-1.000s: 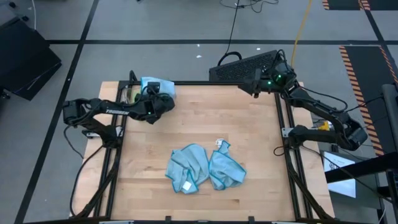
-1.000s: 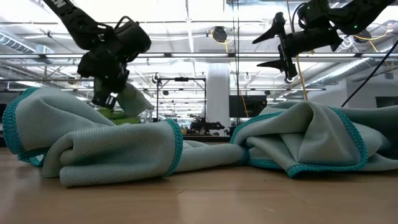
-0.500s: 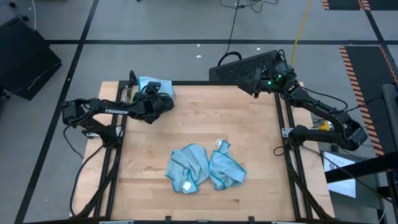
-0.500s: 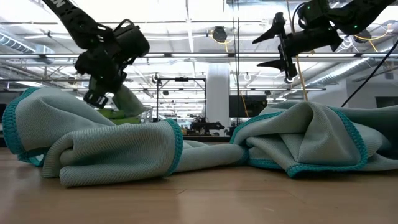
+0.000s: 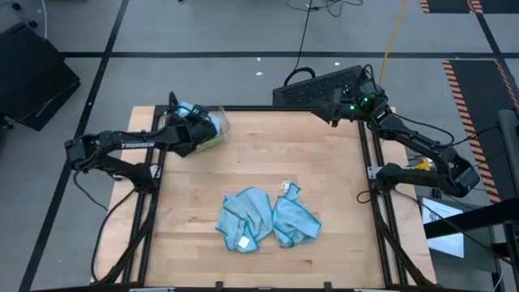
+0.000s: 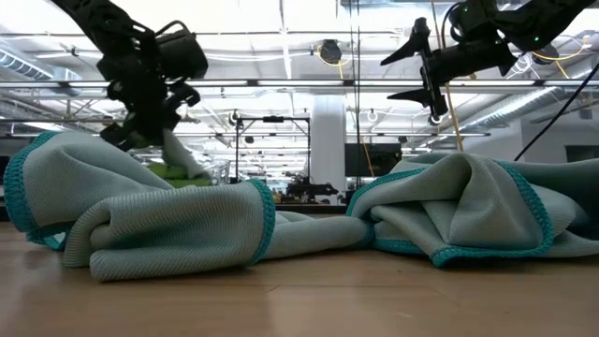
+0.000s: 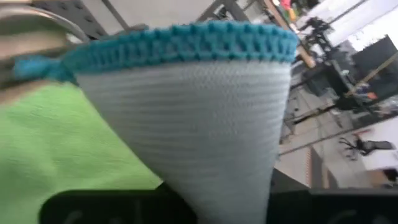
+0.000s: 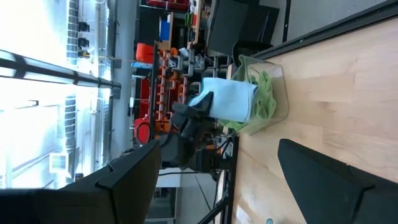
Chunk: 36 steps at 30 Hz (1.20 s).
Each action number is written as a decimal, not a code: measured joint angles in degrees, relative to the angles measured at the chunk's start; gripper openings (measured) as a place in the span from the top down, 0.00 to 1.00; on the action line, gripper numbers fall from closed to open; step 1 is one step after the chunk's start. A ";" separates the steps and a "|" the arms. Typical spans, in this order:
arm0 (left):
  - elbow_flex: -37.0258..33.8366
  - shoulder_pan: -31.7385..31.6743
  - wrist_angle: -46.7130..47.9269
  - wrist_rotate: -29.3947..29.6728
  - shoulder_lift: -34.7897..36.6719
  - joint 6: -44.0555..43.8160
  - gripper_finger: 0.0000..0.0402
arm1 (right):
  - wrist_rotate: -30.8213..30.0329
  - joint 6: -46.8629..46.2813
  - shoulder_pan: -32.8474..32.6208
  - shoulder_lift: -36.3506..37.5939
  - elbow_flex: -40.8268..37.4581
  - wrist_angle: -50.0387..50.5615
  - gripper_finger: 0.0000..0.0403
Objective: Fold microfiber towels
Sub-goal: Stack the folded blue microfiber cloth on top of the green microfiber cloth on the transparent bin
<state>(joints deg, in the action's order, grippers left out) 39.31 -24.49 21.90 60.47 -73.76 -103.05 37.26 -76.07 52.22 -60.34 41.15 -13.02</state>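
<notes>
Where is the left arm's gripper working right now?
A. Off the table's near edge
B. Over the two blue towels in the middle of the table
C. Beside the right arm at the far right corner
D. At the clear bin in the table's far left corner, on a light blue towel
D: the high view shows the left gripper at the clear bin, and the left wrist view shows a light blue towel between its jaws.

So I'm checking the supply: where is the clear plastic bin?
In the high view, the clear plastic bin sits at the table's far left corner, under the left gripper.
</notes>
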 joint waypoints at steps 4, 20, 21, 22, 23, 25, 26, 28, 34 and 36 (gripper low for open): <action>-0.02 0.03 4.18 -0.04 0.98 -2.07 0.80 | -0.07 0.00 -0.93 0.00 0.00 -0.02 0.21; 0.55 0.60 16.51 -17.52 13.25 7.67 0.43 | -1.72 0.22 -4.78 0.00 0.00 -0.43 0.21; 0.55 0.41 17.49 -19.48 14.43 7.67 0.42 | -2.01 0.22 -4.78 0.00 0.00 -0.42 0.21; 0.55 0.34 18.53 -21.16 15.44 7.80 0.42 | -2.54 0.22 -4.78 0.00 0.01 -0.41 0.21; 0.55 0.31 19.42 -22.66 16.31 7.91 0.42 | -2.78 0.22 -4.78 0.00 0.00 -0.41 0.21; 0.55 0.58 20.41 -25.33 17.72 8.18 0.42 | -2.97 0.29 -4.78 0.00 0.01 -0.43 0.21; 0.55 0.74 20.76 -26.72 18.22 8.27 0.43 | -2.98 0.57 -4.78 0.00 0.00 -0.41 0.21; 0.55 1.28 20.82 -30.16 19.44 8.46 0.46 | -2.98 1.06 -4.77 0.00 0.00 -0.41 0.21; 0.55 5.40 21.03 -36.07 24.28 9.96 0.61 | -2.96 1.18 -4.76 0.00 0.00 -1.03 0.21; 0.55 6.87 21.36 -36.30 25.82 9.75 0.67 | -2.94 1.25 -4.77 0.00 0.00 -2.20 0.21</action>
<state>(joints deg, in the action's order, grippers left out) 39.86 -17.62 43.26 24.17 -47.93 -93.29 34.33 -74.82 47.45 -60.34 41.15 -15.22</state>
